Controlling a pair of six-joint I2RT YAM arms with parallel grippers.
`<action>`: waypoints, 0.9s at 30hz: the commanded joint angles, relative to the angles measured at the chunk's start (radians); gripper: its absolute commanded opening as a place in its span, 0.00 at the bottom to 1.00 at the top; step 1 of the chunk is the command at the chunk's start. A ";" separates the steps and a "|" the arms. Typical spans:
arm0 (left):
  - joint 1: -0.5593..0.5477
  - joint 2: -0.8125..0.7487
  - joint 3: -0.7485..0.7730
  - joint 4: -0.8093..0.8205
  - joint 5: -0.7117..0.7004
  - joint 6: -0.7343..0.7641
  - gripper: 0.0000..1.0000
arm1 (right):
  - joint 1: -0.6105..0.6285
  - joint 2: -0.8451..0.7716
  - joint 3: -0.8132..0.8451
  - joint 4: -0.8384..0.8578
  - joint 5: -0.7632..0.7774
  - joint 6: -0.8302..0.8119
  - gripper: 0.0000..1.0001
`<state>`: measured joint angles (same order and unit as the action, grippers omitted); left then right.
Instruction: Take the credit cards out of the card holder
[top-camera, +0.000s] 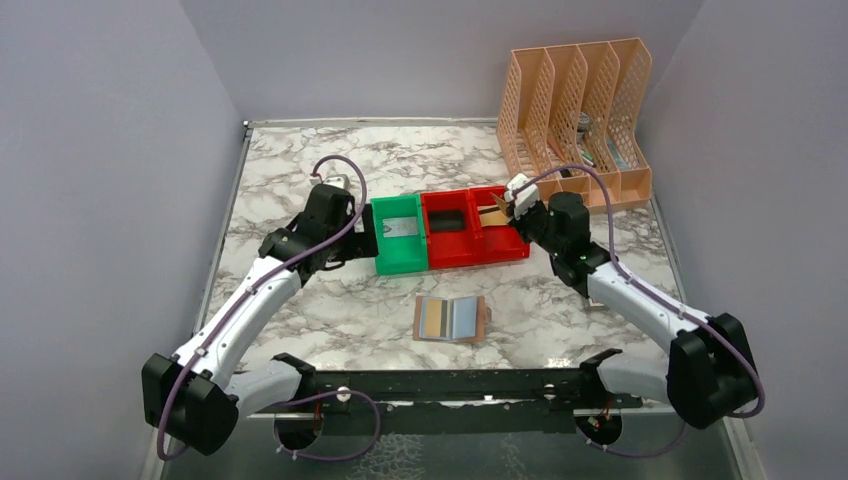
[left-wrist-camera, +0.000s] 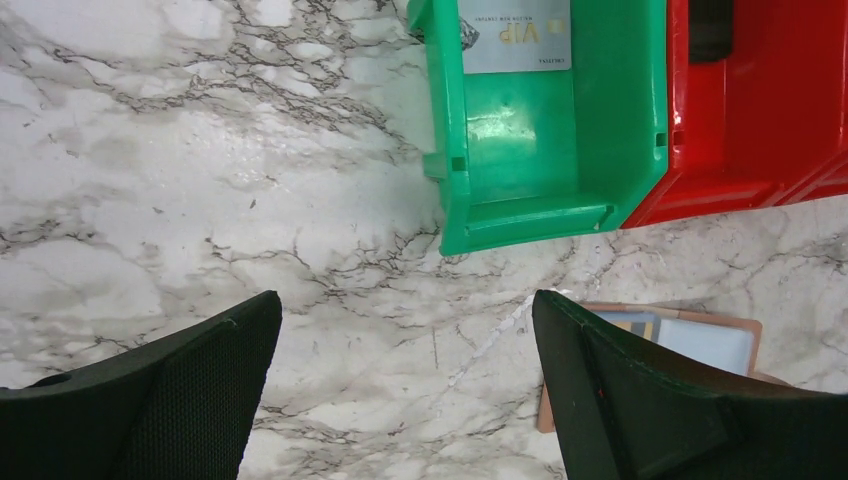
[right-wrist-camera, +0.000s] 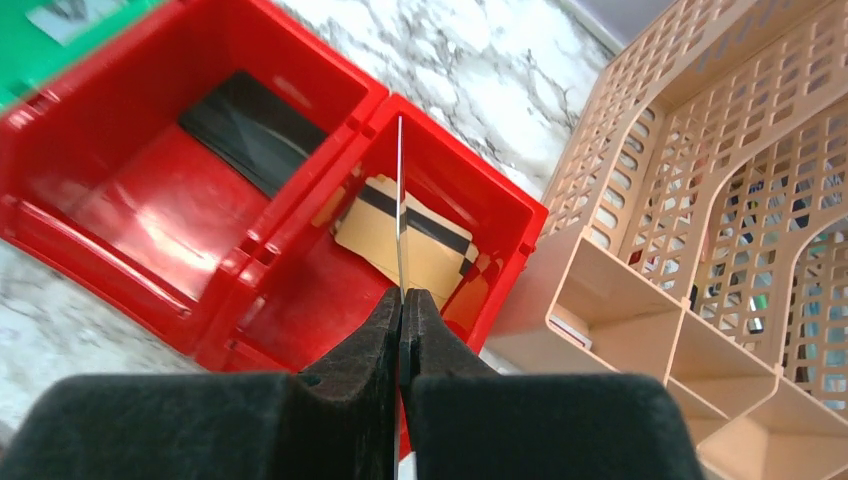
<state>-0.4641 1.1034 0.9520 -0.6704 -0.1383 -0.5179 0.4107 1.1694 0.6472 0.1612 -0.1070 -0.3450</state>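
You're in a robotics lab cell: plain grey walls (top-camera: 100, 150) box in a marble-print worktop (top-camera: 300, 170), and a left arm (top-camera: 245, 305) and right arm (top-camera: 640, 303) are bolted to a black rail (top-camera: 450, 385) at its near edge.

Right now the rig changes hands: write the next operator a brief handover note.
Left gripper: open, empty, above the table beside the green bin.
Right gripper: shut on a credit card, edge-on above the right red bin.
Card holder: lies open on the table.
Done: silver card in green bin, black card in middle red bin, striped gold card in right red bin.
Left: release the credit card; a tan card seems still pocketed.
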 joint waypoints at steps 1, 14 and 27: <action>0.037 -0.026 0.040 -0.006 0.050 0.117 0.99 | -0.004 0.081 0.066 -0.020 -0.012 -0.168 0.01; 0.039 -0.093 -0.106 0.095 -0.068 0.145 0.99 | -0.004 0.339 0.192 -0.057 0.033 -0.361 0.01; 0.039 -0.088 -0.111 0.105 -0.141 0.165 0.99 | -0.004 0.501 0.264 -0.010 0.064 -0.493 0.01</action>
<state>-0.4294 1.0130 0.8345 -0.5835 -0.2398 -0.3748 0.4103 1.6379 0.8726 0.1215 -0.0486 -0.7891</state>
